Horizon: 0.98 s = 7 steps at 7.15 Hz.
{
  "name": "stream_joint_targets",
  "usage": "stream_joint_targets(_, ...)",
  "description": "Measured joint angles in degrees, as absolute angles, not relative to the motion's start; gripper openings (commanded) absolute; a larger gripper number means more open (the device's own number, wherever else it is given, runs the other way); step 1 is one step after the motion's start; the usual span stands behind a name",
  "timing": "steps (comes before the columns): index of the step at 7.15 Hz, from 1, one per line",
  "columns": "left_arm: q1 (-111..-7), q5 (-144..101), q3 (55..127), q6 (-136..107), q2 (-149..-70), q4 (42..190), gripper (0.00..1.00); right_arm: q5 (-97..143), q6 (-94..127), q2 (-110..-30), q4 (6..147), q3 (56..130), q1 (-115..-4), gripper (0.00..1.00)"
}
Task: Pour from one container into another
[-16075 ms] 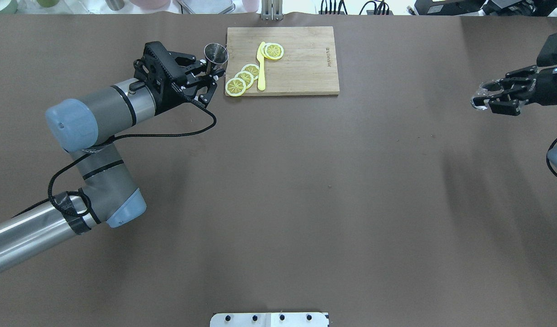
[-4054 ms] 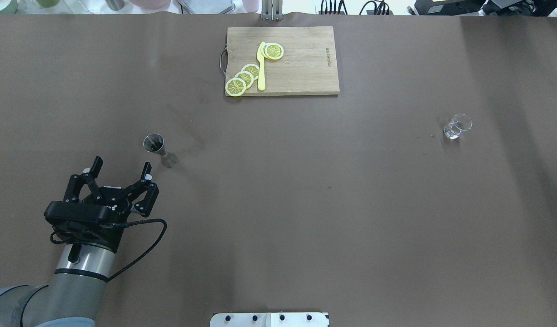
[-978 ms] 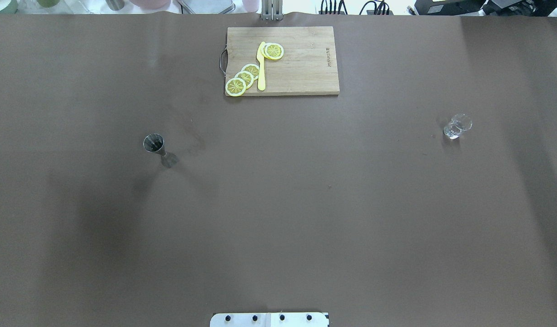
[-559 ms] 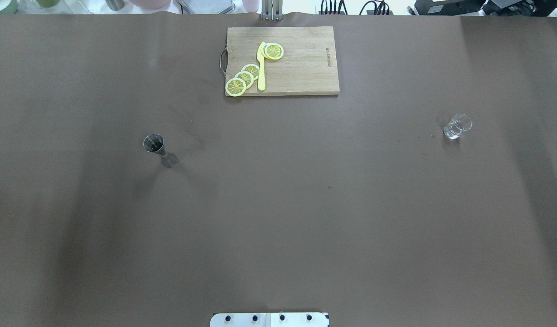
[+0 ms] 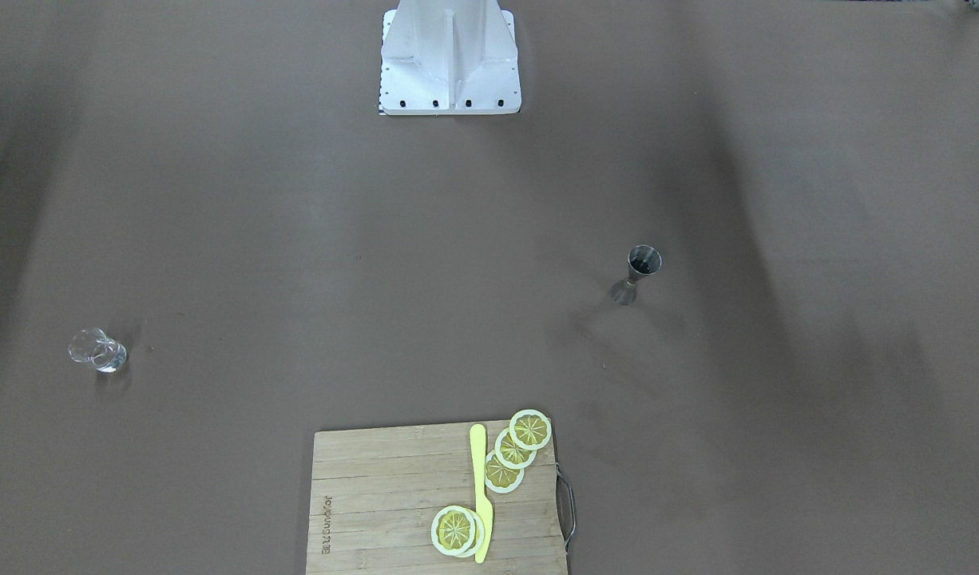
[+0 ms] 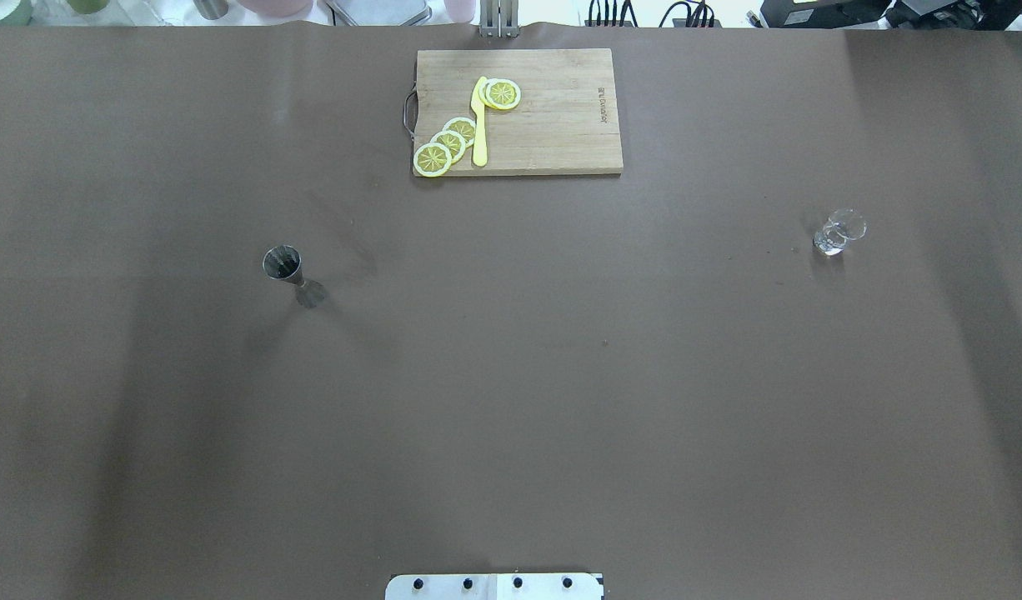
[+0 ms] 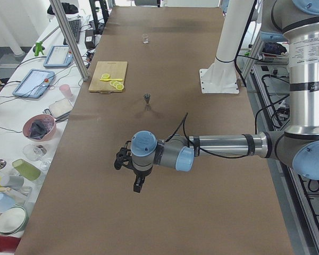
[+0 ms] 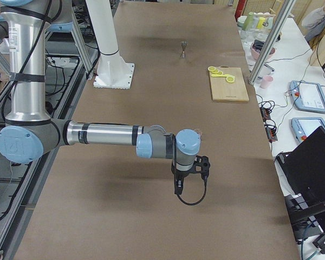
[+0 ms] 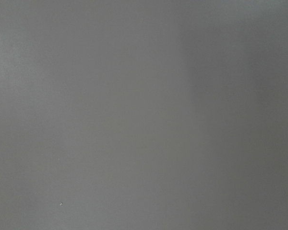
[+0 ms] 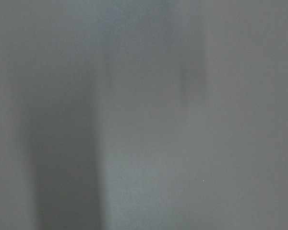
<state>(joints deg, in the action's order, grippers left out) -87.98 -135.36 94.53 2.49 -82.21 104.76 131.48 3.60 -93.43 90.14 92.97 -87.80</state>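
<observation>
Left gripper (image 7: 126, 166) and right gripper (image 8: 189, 170) hang over the bare table (image 7: 212, 212) near its ends, probably parked clear. Only the side views show them, and both are open. Farther in, the overhead view best shows the jigger (image 6: 290, 275) upright at left and the glass (image 6: 836, 233) well apart at right, both ungrasped.

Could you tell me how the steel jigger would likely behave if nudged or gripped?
The jigger stands upright on a small foot and is tall for it, so a sideways nudge would probably tip it. Its bare metal cones look smooth and tapered, so a grip there may slip; the narrow waist seems safer.
</observation>
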Motion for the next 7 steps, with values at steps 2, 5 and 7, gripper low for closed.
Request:
stream_joint_targets(2,-88.6,-136.0,97.3,2.4,-80.5,103.1,0.98,131.5,3.6,-93.4,90.2,92.9,-87.8,1.0)
stream_joint_targets(5,-88.5,-136.3,100.1,2.1,-79.8,98.0,0.99,131.5,3.6,-93.4,90.2,92.9,-87.8,1.0)
stream_joint_targets(7,-88.4,-136.3,98.9,1.5,-80.4,97.2,0.99,131.6,3.6,-93.4,90.2,93.0,-87.8,1.0)
